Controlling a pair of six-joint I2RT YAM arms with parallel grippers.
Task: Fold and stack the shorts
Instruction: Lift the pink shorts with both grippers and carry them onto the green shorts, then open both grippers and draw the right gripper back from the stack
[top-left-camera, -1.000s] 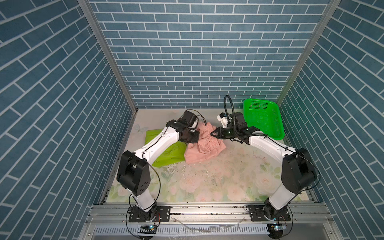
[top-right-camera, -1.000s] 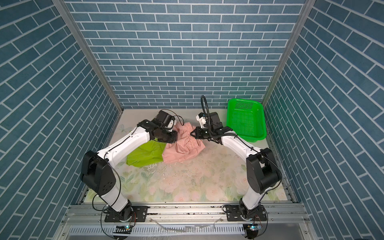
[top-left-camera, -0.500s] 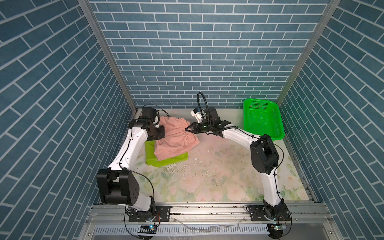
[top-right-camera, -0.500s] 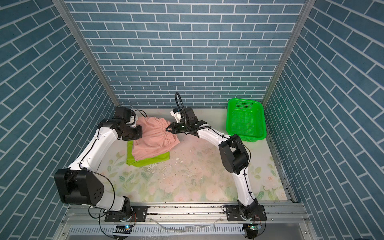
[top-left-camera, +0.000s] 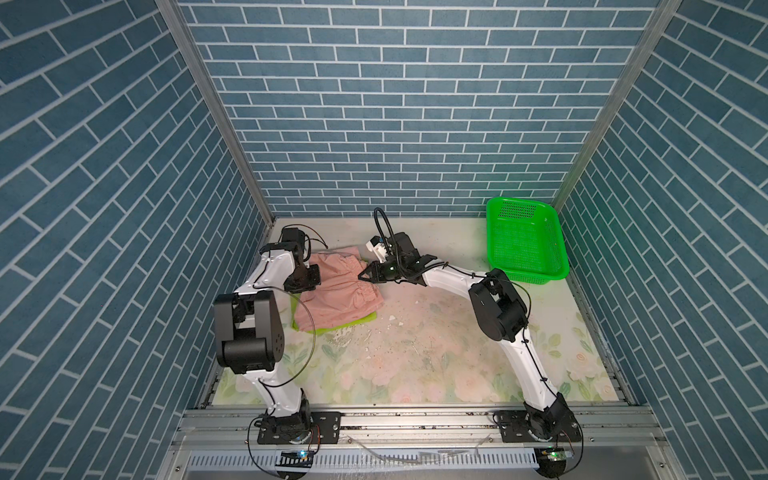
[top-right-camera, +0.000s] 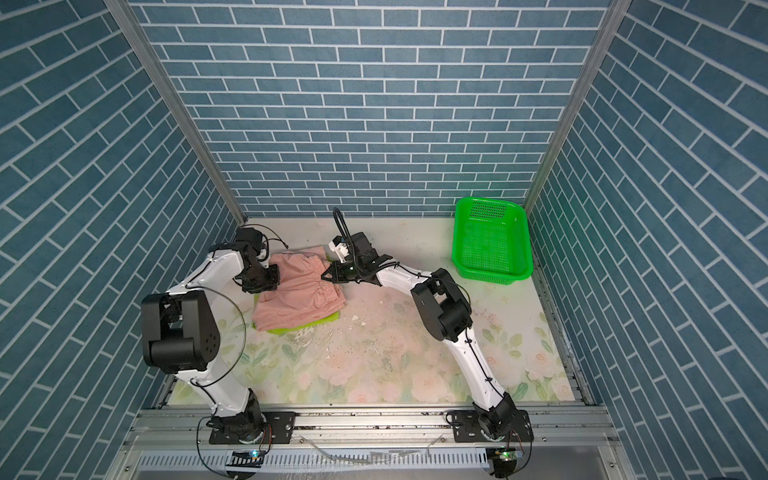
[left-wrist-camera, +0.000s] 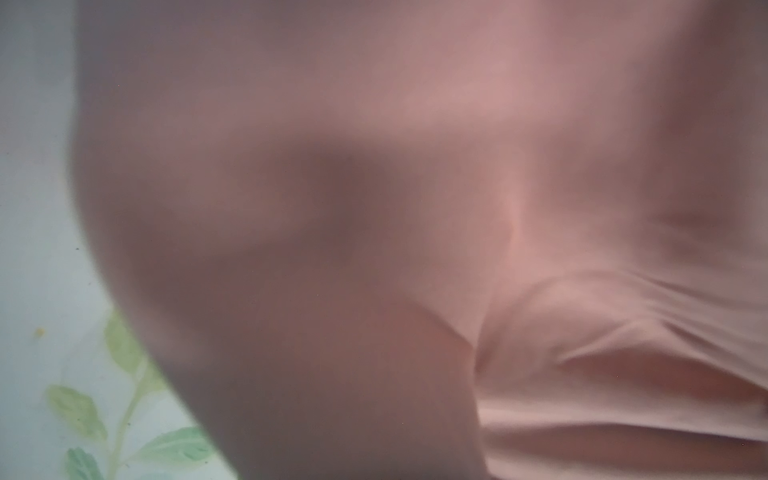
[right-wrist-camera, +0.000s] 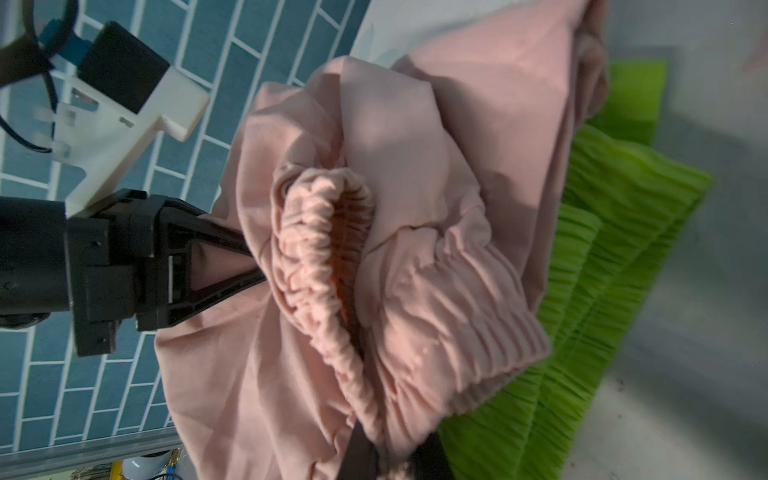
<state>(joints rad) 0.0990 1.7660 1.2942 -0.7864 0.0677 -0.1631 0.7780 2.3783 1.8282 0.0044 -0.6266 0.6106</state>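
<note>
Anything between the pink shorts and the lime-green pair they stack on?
Nothing visible does. The pink shorts are still being lowered onto the lime-green shorts, whose edges peek out underneath in both top views.

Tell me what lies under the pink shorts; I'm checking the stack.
The lime-green shorts lie under the pink shorts, with only their green edges showing in the top views. Most of the green pair is covered, so its fold cannot be seen.

You see blue brick walls (top-left-camera: 395, 124) on three sides, white mortar. Metal posts (top-left-camera: 217, 108) in back corners. Floor: pale floral mat (top-left-camera: 415, 365), white flecks (top-left-camera: 353, 337) mid-mat. Aluminium rail (top-left-camera: 415, 419) along front. Light even.
</note>
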